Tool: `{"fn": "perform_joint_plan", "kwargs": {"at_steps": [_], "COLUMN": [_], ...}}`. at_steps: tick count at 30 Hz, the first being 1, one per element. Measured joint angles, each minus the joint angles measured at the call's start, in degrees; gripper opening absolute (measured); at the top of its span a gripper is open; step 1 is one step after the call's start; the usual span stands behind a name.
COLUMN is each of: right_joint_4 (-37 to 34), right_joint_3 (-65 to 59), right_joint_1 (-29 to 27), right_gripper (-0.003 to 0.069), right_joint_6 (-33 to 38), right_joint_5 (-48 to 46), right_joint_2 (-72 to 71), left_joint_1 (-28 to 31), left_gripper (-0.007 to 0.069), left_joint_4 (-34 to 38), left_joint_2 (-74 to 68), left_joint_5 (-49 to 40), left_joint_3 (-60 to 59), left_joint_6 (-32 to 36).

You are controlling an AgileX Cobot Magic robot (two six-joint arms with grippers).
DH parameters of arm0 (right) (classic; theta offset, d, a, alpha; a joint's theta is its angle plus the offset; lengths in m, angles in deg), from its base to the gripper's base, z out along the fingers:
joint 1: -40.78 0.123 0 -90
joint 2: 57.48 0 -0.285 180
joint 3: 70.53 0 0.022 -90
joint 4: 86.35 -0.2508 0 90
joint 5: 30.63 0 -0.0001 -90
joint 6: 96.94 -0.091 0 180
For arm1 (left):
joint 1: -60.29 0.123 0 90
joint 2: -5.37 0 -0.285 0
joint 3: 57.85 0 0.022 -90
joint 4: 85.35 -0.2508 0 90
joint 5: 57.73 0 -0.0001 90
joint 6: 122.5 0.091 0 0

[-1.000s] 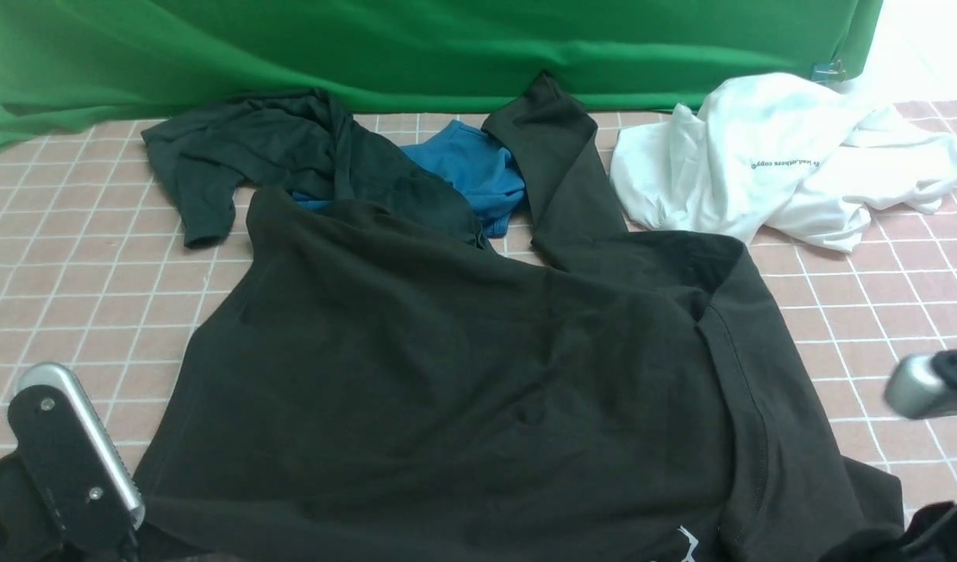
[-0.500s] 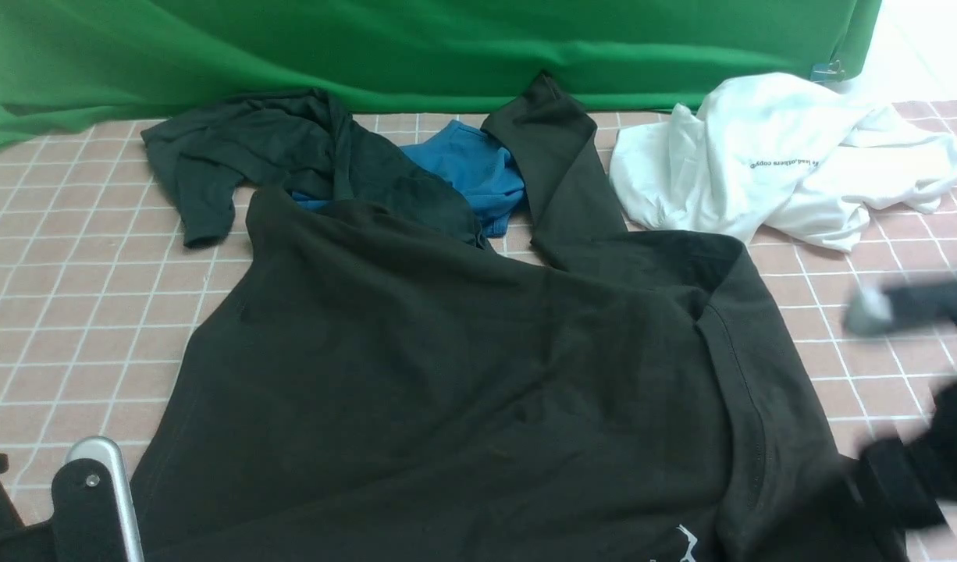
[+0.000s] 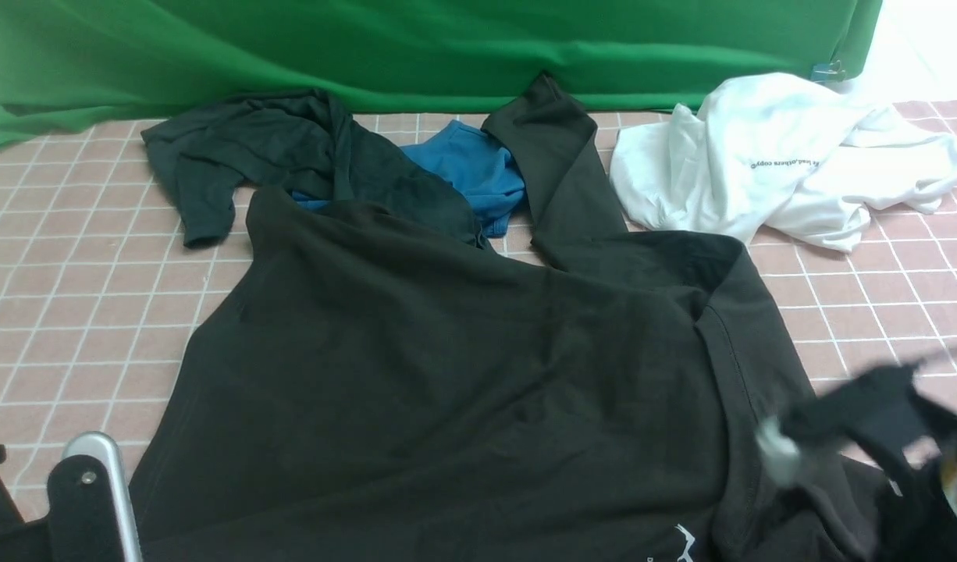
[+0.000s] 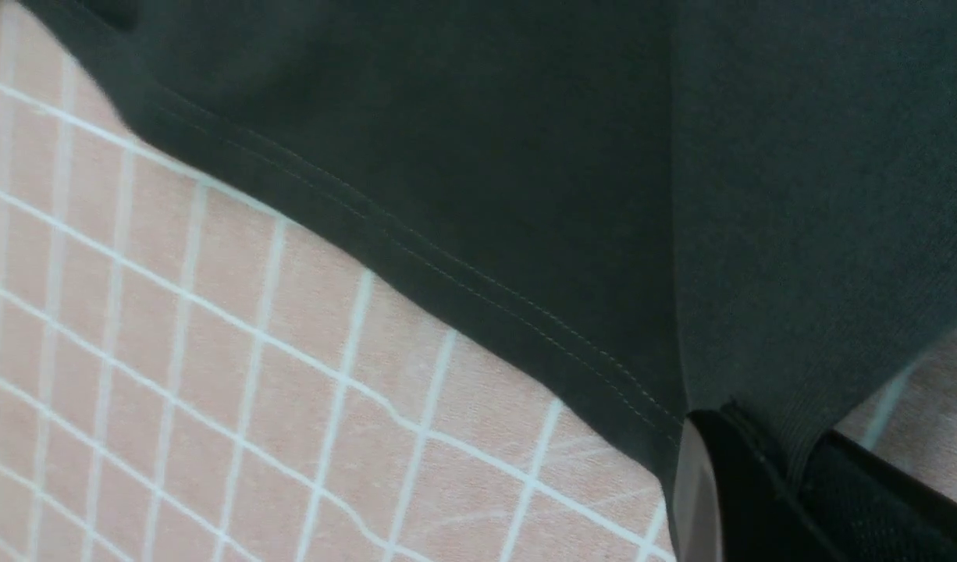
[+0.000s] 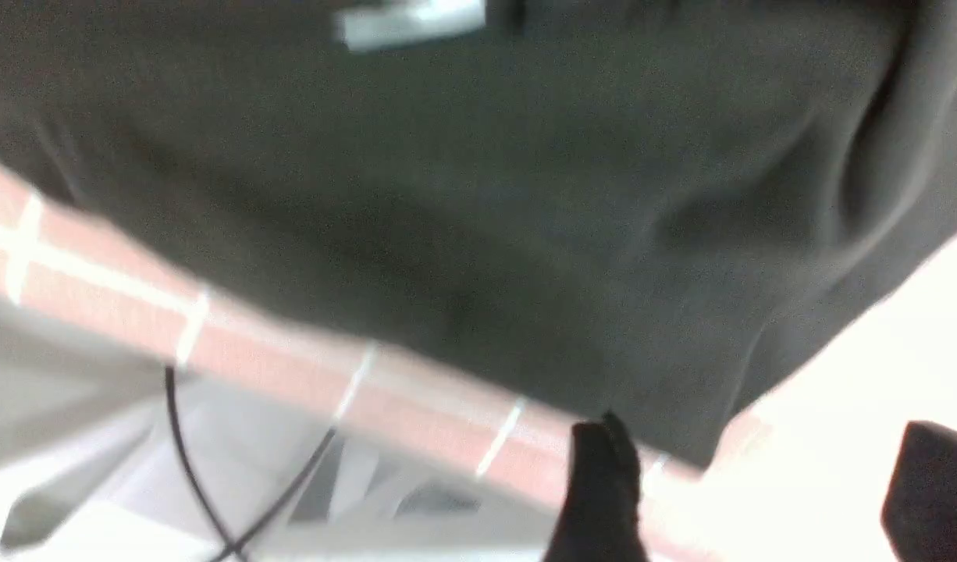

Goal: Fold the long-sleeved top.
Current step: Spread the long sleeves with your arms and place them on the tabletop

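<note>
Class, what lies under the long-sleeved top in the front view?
The pink checked table cover runs beneath the long-sleeved top; a blue garment tucks under its sleeve. Anything else beneath is covered.

Only one piece of text is in view: a single line of small dark print on the crumpled white cotton tee at the far right of the front view. It lies upside down to the camera, and its letters are too small and soft to read with any certainty.

The brownish-black knit long-sleeved top carries a thin white line-drawn mark near the picture's lower edge. It is cut off by the frame, so only a logo fragment shows, with no letters.

No writing shows in either wrist view.
</note>
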Motion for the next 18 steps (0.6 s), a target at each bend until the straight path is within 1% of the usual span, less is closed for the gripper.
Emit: {"fn": "perform_joint_plan", "kwargs": {"at_steps": [3, 6, 9, 10, 12, 15, 16, 18], "right_joint_4": [-2.0, -2.15, -2.15, -2.04, -2.04, -1.32, -1.2, 1.47], "right_joint_3": [-3.27, -2.67, 2.55, 6.22, 10.07, 13.6, 13.6, 14.22], "right_joint_1": [0.27, 0.27, 0.27, 0.27, 0.27, 0.27, 0.27, 0.31], "right_gripper": [0.0495, 0.0508, 0.0517, 0.0512, 0.0491, 0.0435, 0.0432, 0.0381], "right_joint_6": [-0.24, -0.41, -0.77, -0.02, 1.84, 4.36, 4.47, 5.87], "right_joint_5": [-0.59, -0.59, -0.03, 2.6, 6.6, 13.02, 13.43, 17.56], "right_joint_2": [-2.47, -4.1, -5.58, -5.69, -4.73, -0.32, 0.09, 6.01], "left_joint_1": [0.0, 0.0, 0.0, 0.0, 0.0, 0.0, 0.0, 0.0], "left_gripper": [0.0036, 0.0036, 0.0036, 0.0036, 0.0036, 0.0036, 0.0036, 0.0036], "left_joint_4": [0.0, 0.0, 0.0, 0.0, 0.0, 0.11, 0.19, 0.46], "left_joint_2": [1.37, 1.62, 1.81, 1.86, 1.86, 1.86, 1.86, 1.86], "left_joint_5": [0.12, 0.12, 0.29, 0.42, 0.47, 0.53, 0.53, 0.53], "left_joint_3": [0.0, 0.0, 0.0, 0.0, 0.0, 0.0, 0.0, 0.0], "left_joint_6": [0.05, 0.05, 0.05, 0.05, 0.05, 0.05, 0.05, 0.05]}}
